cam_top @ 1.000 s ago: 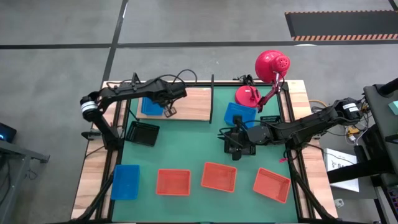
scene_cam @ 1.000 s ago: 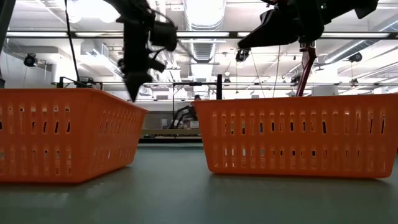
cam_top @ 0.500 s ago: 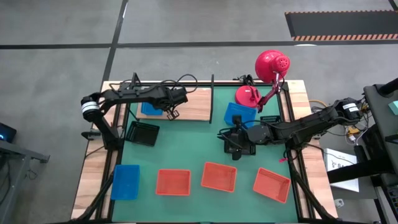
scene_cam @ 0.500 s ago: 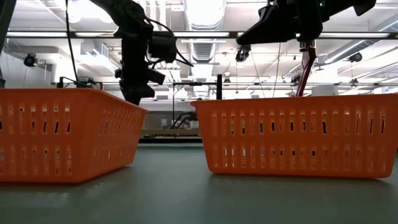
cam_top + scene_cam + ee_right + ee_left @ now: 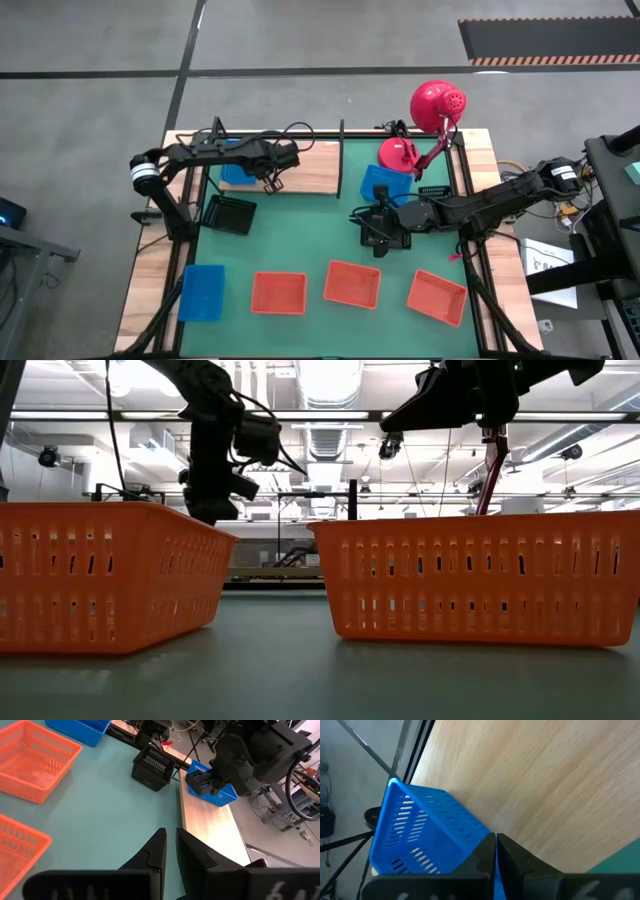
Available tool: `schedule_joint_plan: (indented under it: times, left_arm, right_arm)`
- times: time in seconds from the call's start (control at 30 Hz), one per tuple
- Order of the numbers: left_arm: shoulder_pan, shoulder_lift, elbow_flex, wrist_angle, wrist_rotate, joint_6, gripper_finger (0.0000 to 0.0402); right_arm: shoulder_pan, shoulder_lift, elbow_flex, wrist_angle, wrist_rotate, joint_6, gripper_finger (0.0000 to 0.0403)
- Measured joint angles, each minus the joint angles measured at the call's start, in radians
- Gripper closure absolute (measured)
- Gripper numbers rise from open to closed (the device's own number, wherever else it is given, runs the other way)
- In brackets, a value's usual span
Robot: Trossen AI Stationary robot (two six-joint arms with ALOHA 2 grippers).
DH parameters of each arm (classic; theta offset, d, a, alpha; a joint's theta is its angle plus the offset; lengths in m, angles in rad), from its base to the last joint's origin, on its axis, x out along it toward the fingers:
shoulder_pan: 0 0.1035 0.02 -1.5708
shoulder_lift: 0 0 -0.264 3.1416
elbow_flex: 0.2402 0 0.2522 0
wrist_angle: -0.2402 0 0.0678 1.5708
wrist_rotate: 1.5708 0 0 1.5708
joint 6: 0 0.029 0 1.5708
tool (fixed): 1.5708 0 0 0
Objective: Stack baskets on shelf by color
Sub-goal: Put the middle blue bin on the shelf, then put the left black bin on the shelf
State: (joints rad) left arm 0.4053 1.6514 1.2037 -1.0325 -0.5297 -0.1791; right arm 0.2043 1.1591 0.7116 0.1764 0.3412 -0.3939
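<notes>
So the left gripper (image 5: 272, 180) is over the wooden shelf (image 5: 310, 170), fingers pinched together on the rim of a blue basket (image 5: 425, 837) that sits at the shelf's left end. The left wrist view shows it best: the basket looks tipped up a bit on the board, with the wall caught between the fingers.

The right gripper (image 5: 169, 851) hangs over the green mat (image 5: 300, 235) near the middle of the table. Its fingers are nearly together with a thin gap, and nothing is in them.

Still on the mat: a black basket (image 5: 229, 214) just in front of the shelf, a second blue one (image 5: 385, 184) by the red lamp (image 5: 437, 105), a third blue one (image 5: 201, 292) at the front left, and three orange baskets (image 5: 351, 284) along the front.

These look like thin, light plastic, stiff enough to hold shape but with mesh walls that probably flex. I'd pinch the top rim in the middle of a side. A corner grab would likely let it swing or tilt, like this one seems to. They should nest easily if they go down level.
</notes>
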Motion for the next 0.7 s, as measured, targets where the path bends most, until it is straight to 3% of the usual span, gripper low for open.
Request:
schedule_joint_plan:
  times: [0.27,0.4,0.7]
  left_arm:
    - [-0.008,0.0,0.014,-0.02,0.009,-0.003,0.0402]
    - [-0.042,-0.006,0.057,-0.078,0.067,-0.091,0.0402]
    - [-0.355,-0.131,0.043,-0.114,0.217,-0.426,0.0402]
  right_arm:
    - [0.0,0.0,0.0,0.0,0.0,0.0,0.0371]
    - [0.0,0.0,0.002,0.0,0.0,-0.002,0.0371]
    - [0.0,0.0,0.002,0.018,0.0,-0.071,0.0371]
